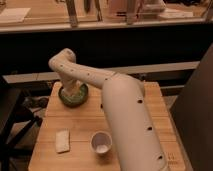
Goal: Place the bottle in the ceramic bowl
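Bottle (75, 92) shows as a pale shape inside the green bowl (63, 97), toward eleven o'clock on the table (75, 122). It looks light, stiff and probably slick, best held around its middle. The gripper (73, 86) hangs directly over it, within the bowl's rim. Whether it clamps the bottle or has let go cannot be told.

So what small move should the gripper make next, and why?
Probably a slight descent to settle the bottle: the gripper hangs right over the ceramic bowl, with the pale bottle at its tip inside the rim. Whether the bottle touches the bottom is hidden.
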